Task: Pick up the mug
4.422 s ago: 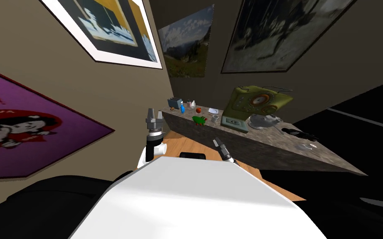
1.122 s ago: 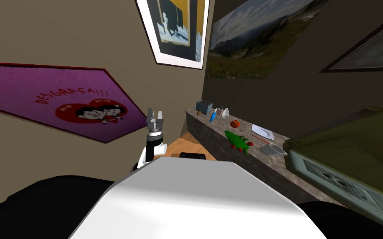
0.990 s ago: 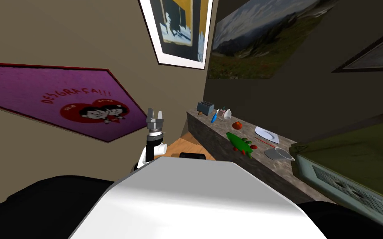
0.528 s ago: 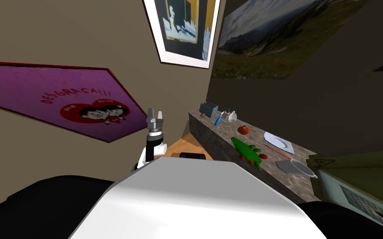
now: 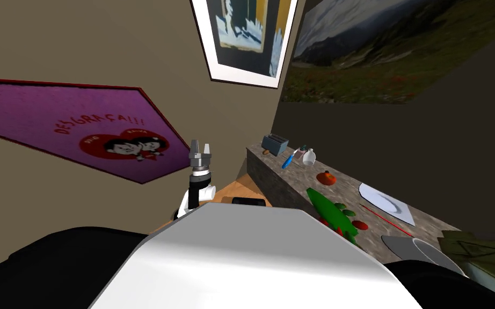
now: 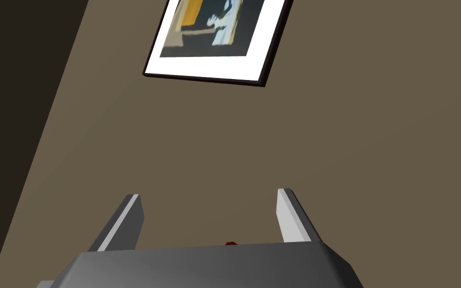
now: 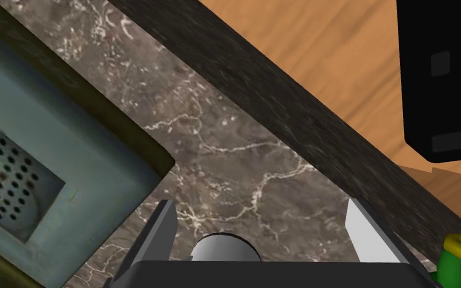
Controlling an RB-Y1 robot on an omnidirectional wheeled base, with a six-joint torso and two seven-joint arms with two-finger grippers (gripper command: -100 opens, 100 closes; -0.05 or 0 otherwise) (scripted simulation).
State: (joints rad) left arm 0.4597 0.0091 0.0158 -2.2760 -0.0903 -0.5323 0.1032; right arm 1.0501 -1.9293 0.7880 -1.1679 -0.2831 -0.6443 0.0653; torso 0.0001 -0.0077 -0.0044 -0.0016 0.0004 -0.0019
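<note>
Hovers over the bench (image 7: 214, 150) with the right end effector (image 7: 260, 202) spread wide and holding nothing; finds the mug (image 7: 226, 247) resting on the stone-patterned top, low between the two fingers and close against the dark body, untouched as far as can be told. Looks grey, rigid and hollow, so probably light, hard-walled and somewhat slippery, and liable to chip or roll if knocked; best taken across the round wall just below the rim, squarely from both sides, not by a handle impossible to make out here. Calls for care beside the olive-green appliance (image 7: 34, 165) with its teal perforated panel, just beside the mug on one side, and near the green toy (image 5: 332, 214) on the other. Holds the left end effector (image 5: 199, 146) raised by the wall, likewise wide and empty. Elsewhere along the bench: a white plate (image 5: 386, 204), a red fruit (image 5: 327, 177), a toaster (image 5: 275, 144); below its dark edge, wooden floor (image 7: 324, 50); on the tan walls, framed pictures and a purple poster (image 5: 80, 129)
</note>
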